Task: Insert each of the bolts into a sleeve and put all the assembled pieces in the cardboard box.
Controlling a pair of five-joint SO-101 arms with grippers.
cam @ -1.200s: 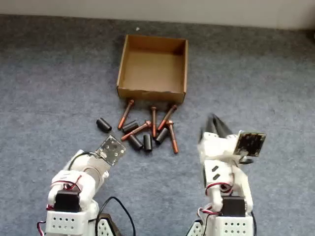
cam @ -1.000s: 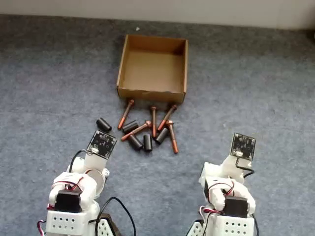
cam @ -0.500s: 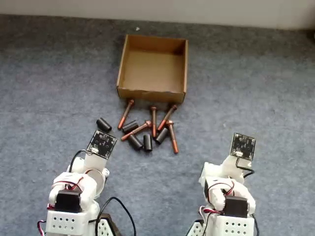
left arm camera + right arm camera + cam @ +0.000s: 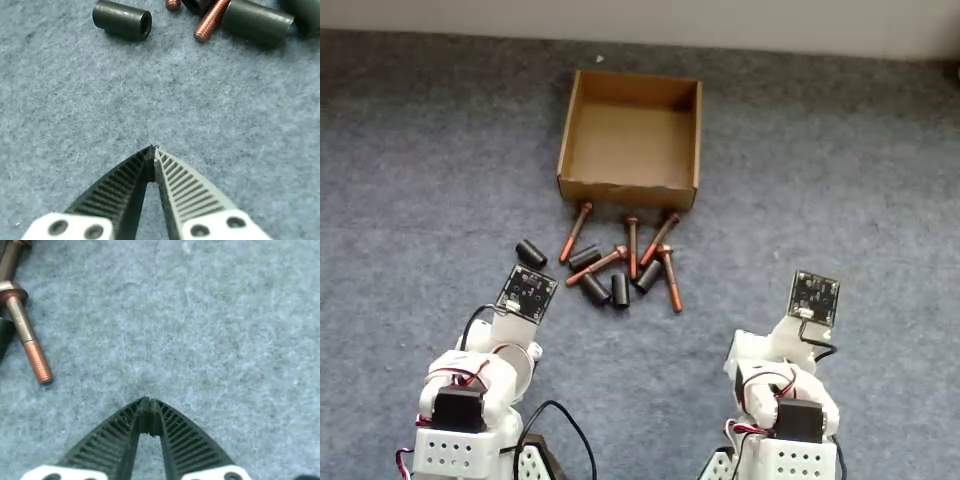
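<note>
Left gripper (image 4: 152, 151), right gripper (image 4: 145, 402): both pinched closed, holding nothing. Bolts (image 4: 632, 246) and sleeves (image 4: 619, 290) lie heaped, touching. Risk: grabbing one probably knocks neighbours, sends them rolling.

**Grey carpet, soft light**

The surface (image 4: 860, 170) is covered edge to edge in blue-grey, short-pile carpet (image 4: 225, 315). Along its far side runs a pale, plain strip (image 4: 720, 18), perhaps a wall. Light is even; shadows faint.
</note>
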